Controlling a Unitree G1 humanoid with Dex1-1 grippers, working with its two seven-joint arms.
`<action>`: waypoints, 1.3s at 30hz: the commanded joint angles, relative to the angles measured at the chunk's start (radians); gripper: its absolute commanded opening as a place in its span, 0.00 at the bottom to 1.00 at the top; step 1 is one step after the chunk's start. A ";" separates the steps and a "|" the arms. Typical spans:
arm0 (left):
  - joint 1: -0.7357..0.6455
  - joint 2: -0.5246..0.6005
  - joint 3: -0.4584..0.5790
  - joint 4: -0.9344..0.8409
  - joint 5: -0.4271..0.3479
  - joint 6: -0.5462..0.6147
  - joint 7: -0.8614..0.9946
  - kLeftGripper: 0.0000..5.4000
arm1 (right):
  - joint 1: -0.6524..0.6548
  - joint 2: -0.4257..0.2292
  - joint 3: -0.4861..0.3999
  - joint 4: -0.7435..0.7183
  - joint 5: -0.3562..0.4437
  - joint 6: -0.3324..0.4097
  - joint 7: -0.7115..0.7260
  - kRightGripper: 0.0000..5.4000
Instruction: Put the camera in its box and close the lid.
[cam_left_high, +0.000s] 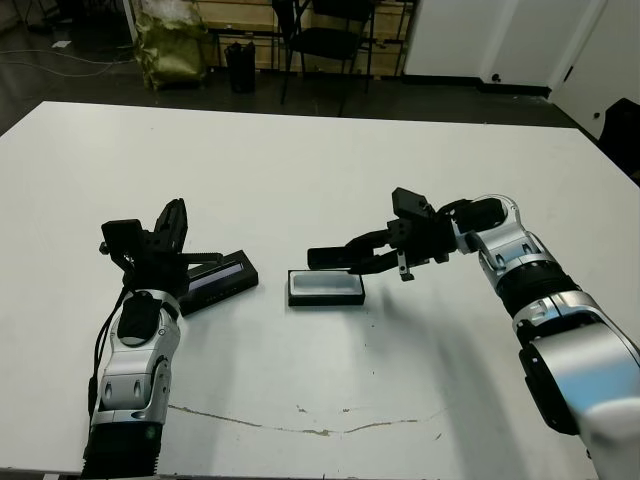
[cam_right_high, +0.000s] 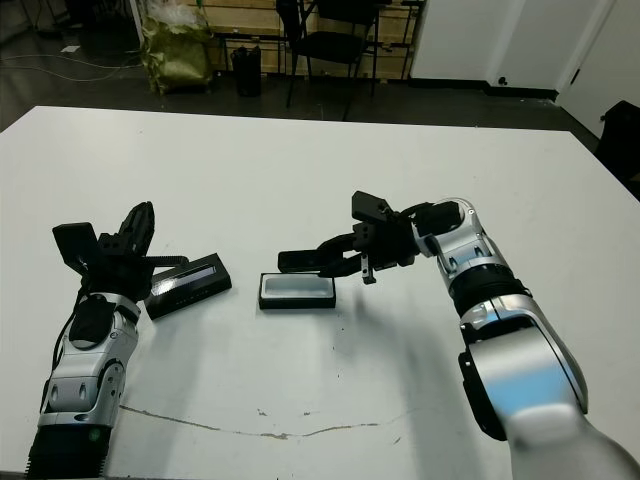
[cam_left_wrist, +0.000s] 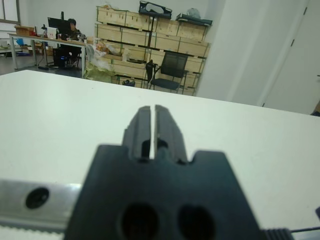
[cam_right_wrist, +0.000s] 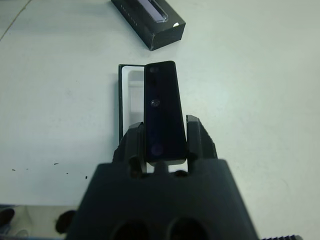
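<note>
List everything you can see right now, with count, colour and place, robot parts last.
camera: one, black, held in the right gripper above the box
box: one, black with white lining, open, table centre
lid: one, black with pale panel, on the table left of the box
table: one, white
chair: one, black, beyond the table
left gripper: one, black, fingers shut, empty, by the lid
right gripper: one, black, shut on the camera

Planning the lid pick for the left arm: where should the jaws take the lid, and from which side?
Grip the lid across its narrow width, on the two long black edges near mid-length, coming down from above. It lies flat on the table, pale panel up, so only those edges offer opposing faces. It sits beside the left gripper, apart from the box.
</note>
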 joint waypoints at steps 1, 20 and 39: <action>0.014 0.002 -0.001 0.009 0.008 0.014 0.008 0.00 | -0.018 0.015 -0.009 0.030 0.000 -0.012 0.019 0.12; 0.018 0.000 -0.005 0.013 0.011 0.006 0.007 0.00 | -0.035 0.053 0.019 0.047 -0.049 0.014 0.034 0.12; 0.023 -0.002 -0.006 0.008 0.018 0.009 0.020 0.00 | -0.026 0.056 0.028 0.059 -0.079 -0.019 0.011 0.12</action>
